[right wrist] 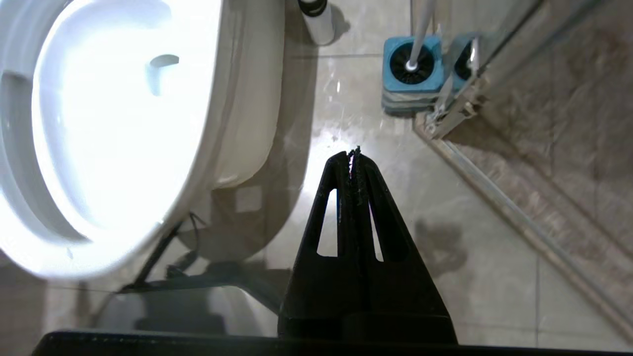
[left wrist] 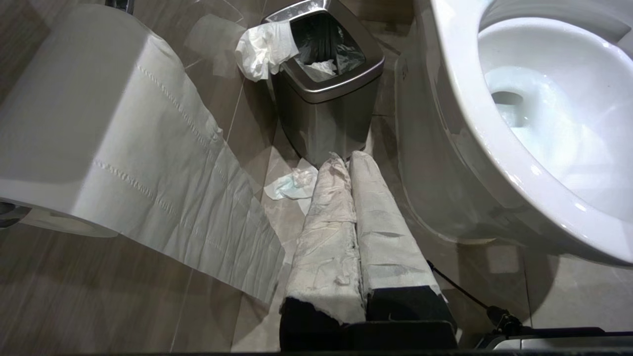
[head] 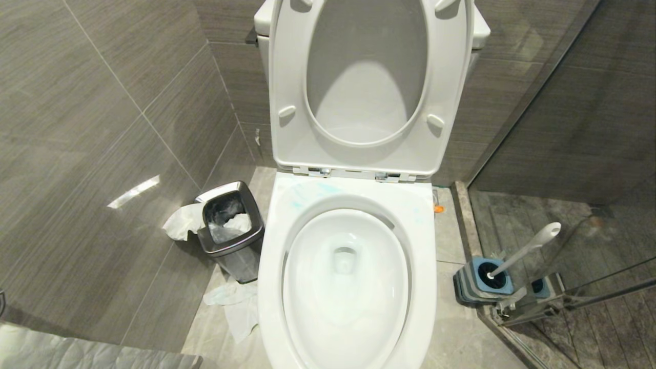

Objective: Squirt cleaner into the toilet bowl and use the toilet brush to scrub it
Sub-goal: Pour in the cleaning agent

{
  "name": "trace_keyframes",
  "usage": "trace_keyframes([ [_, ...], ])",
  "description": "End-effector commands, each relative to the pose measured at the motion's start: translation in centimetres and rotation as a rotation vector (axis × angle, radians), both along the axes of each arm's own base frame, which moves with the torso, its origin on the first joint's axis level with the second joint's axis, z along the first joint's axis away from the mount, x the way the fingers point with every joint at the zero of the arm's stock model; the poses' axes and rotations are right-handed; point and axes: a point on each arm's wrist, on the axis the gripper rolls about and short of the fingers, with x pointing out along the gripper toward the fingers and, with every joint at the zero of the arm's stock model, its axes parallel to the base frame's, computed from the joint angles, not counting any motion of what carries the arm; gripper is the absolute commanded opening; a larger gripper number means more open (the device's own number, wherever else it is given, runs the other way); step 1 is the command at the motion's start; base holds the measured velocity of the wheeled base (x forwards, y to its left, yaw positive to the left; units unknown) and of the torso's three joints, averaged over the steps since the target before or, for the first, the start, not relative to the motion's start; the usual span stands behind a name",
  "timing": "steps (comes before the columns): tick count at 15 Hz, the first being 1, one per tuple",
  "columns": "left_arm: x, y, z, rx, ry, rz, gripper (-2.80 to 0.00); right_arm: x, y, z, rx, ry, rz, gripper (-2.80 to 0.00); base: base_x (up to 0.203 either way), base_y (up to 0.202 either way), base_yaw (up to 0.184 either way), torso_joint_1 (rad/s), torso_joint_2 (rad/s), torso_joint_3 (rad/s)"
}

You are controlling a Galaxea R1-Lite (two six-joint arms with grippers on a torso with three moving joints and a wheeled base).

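Note:
The white toilet bowl [head: 425, 287] stands in the middle with its seat and lid raised. Pale teal streaks of cleaner [head: 300, 197] mark the back of its rim. The toilet brush [head: 528, 248] leans in a square blue-grey holder [head: 484, 282] on the floor to the bowl's right. Its black head [right wrist: 403, 62] sits down in the holder [right wrist: 413, 81]. My right gripper [right wrist: 352, 152] is shut and empty, hanging over the floor tiles between the bowl [right wrist: 232, 123] and the holder. My left gripper [left wrist: 344, 157], its fingers wrapped in white covering, is shut and empty beside the bowl's [left wrist: 460, 99] left flank. Neither gripper shows in the head view.
A small steel bin [head: 230, 230] with tissue hanging out stands left of the toilet, with crumpled paper [head: 238, 307] on the floor. A toilet paper roll [left wrist: 74, 123] hangs close to my left arm. A glass shower partition [head: 564, 154] and its metal rail [right wrist: 494, 198] bound the right side. A white cylinder [right wrist: 319, 22] stands by the toilet's base.

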Motion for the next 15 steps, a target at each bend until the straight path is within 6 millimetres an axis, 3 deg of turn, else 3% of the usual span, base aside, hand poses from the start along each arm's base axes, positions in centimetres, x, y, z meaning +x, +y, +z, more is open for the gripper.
trace_keyframes([
  [1,0.0,0.0,-0.1,0.0,0.004,0.0,-2.8,8.8,0.0,0.2,0.019,0.214,-0.009,-2.8,0.0,0.0,0.0,0.0,0.0,0.0],
  [3,0.0,0.0,-0.1,0.0,0.004,-0.001,-2.8,12.7,0.0,-0.2,0.008,0.18,0.008,-2.8,0.0,0.0,0.0,0.0,0.0,0.0],
  [7,0.0,0.0,0.0,0.0,0.003,0.001,-2.8,16.5,0.1,-3.4,-0.089,0.049,0.101,-2.8,0.0,0.0,0.0,0.0,0.0,0.0],
  [13,0.0,0.0,-0.1,0.0,0.005,-0.001,-2.8,18.5,0.1,-10.7,-0.172,-0.015,0.097,-2.8,0.0,0.0,0.0,0.0,0.0,0.0],
  [15,0.0,0.0,-0.1,0.0,0.005,0.001,-2.8,18.8,0.0,-13.3,-0.183,0.041,0.071,-2.8,0.0,0.0,0.0,0.0,0.0,0.0],
])
